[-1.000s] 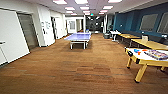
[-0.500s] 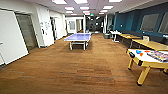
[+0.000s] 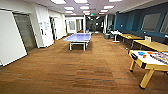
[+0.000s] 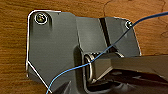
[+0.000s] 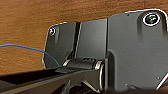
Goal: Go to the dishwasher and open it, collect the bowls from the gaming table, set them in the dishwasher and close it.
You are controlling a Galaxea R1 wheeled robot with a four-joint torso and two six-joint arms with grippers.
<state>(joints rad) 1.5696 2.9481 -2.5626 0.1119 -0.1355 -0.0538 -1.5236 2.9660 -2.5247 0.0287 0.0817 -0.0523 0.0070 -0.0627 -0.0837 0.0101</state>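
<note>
- Bowls (image 3: 143,53): small blue and orange spots (too blurred to count) on the white top of the gaming table (image 3: 147,61), at the right edge of my head view, near its front corner by the many-coloured game board (image 3: 160,57).
- Dishwasher: not found yet from this position.
- Change: over the last second the head view has barely shifted; the gaming table has slid a little toward the right edge, which I take as my camera moving, not the table. Judgement: I am in the driving part of the task, nothing collected.
- Edges: gaming table's yellow legs and dark corner guards stick out on my right. Wooden desks (image 3: 152,45) line the blue wall behind it. Ping-pong table (image 3: 78,38) stands mid-room, well apart.
- Open room: wide wood floor (image 3: 75,72) ahead and left; white wall and grey door (image 3: 23,31) on the left.
- Fingers: wrist views give dark plate, blue cable (image 4: 75,68), floor. Cannot tell either side's state.
</note>
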